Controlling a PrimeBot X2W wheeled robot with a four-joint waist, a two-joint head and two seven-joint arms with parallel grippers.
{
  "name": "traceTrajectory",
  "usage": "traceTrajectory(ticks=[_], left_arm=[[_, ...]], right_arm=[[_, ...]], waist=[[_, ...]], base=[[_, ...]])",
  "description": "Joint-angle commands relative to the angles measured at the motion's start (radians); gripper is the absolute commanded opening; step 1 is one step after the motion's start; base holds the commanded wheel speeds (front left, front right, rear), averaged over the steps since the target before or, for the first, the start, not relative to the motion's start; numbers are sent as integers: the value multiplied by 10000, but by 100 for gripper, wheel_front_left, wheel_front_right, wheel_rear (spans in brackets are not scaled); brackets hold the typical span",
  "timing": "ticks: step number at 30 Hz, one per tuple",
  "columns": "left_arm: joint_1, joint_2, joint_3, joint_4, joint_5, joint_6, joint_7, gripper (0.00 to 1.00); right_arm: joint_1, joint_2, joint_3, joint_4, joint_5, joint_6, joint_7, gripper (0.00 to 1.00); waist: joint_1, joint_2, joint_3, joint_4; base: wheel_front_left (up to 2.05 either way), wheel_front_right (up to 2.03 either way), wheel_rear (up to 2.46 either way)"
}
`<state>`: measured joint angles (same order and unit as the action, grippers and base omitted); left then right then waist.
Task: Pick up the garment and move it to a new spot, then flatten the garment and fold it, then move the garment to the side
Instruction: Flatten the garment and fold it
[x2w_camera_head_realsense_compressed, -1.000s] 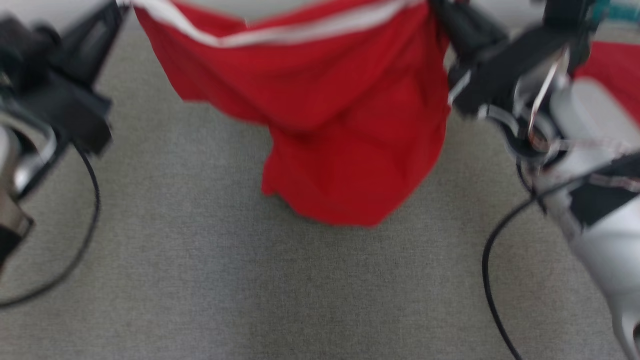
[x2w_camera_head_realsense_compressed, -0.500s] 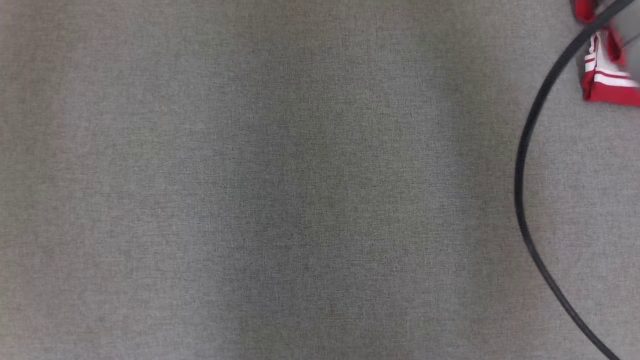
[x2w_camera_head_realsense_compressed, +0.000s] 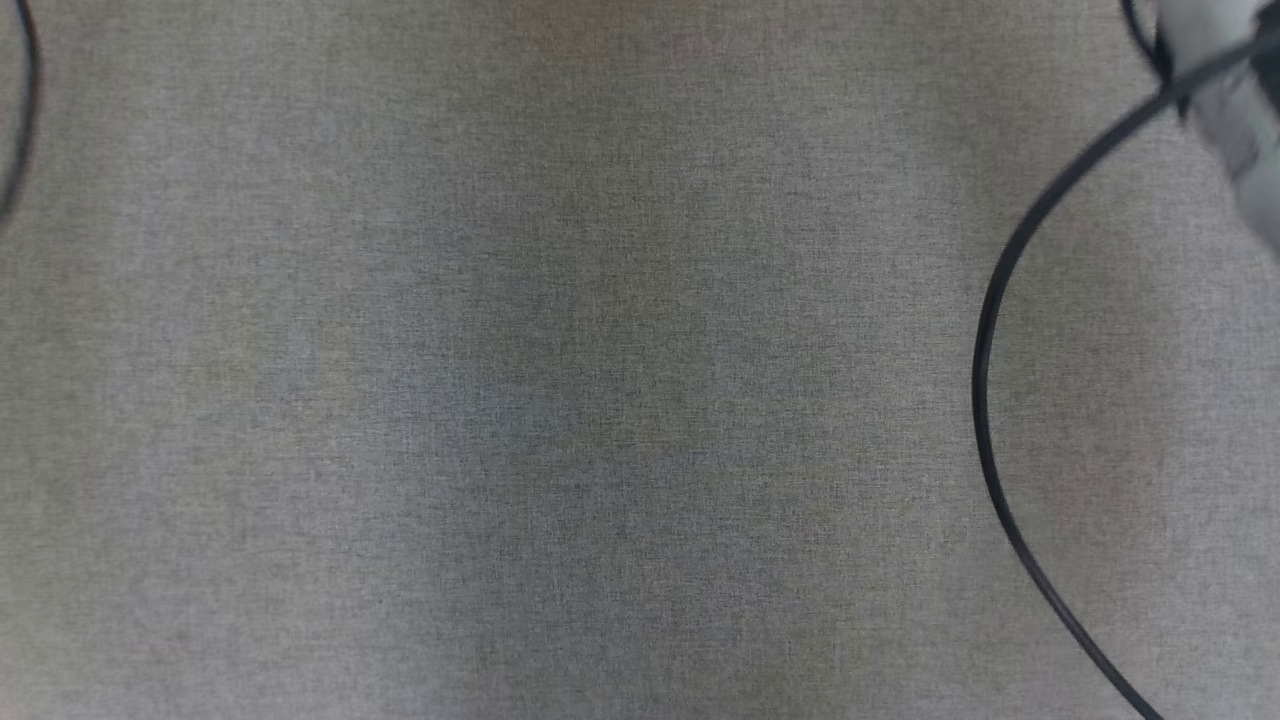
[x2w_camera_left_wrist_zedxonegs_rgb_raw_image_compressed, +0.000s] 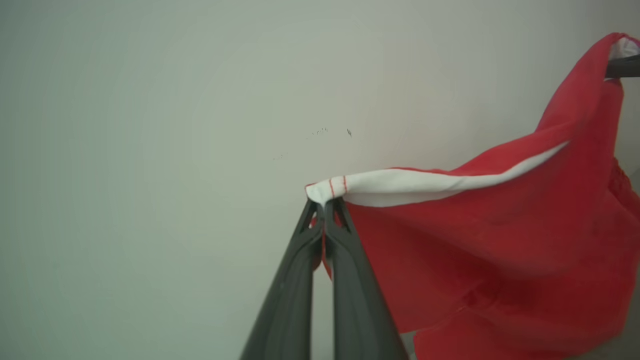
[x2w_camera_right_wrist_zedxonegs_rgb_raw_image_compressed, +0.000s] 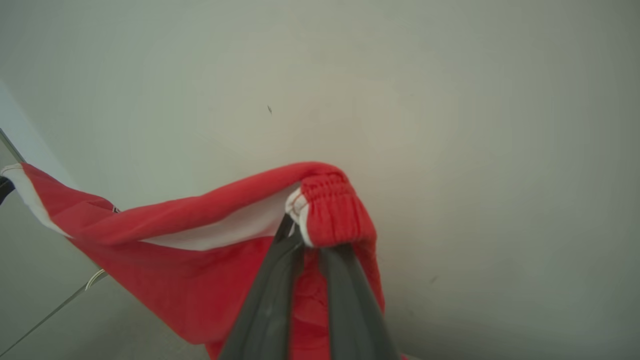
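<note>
Head view elsewhere; garment (x2w_camera_left_wrist_zedxonegs_rgb_raw_image_compressed: 475, 240) between jaws

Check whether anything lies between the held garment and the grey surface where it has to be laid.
Nothing visible lies on the grey surface. Black cables cross its right side and left edge, likely the arms' own. The left gripper and right gripper are shut on the garment itself.
</note>
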<state>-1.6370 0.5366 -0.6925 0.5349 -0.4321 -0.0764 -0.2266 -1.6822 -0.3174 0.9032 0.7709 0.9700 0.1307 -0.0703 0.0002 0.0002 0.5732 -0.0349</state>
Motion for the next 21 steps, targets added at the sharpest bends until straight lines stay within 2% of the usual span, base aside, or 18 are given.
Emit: traceTrajectory(ticks=[1,4,5,8,12,17,21], left_arm=[[506,215,4,-250,-35,89,-127,0],[1759,467,118,-1032,-248,398,-261,0],[2723,659,301,-1752,-487,734,-327,0],[4462,990,524,-3070,-750,1360,-371,0],[6758,1363,727,-4701,-1135,2251,-381,0],[9131,1372,994,-6065,-1330,3196,-397,0],[10774,1233,1125,-6527,-1165,3552,-398,0]], right_arm=[[364,-208,244,-343,196,1,-62,0],[1300,-750,887,-1206,613,1,-289,0],[2051,-1093,1315,-1843,863,1,-489,0],[3117,-1665,1914,-2739,1117,1,-725,0],[4556,-2250,2300,-3808,1639,1,-1114,0],[6351,-2908,2545,-4918,2115,1,-1480,0],[7667,-3324,2766,-5622,2395,1,-1633,0]], waist=[[-2,-2,0,32],[-2,-2,-227,23],[-2,-2,-448,-26],[-2,-2,-859,-63],[-2,-2,-1391,-59],[-2,-2,-2014,-19],[-2,-2,-2523,-26]], base=[[0,0,0],[0,0,0],[0,0,0],[0,0,0],[0,0,0],[0,0,0],[0,0,0]])
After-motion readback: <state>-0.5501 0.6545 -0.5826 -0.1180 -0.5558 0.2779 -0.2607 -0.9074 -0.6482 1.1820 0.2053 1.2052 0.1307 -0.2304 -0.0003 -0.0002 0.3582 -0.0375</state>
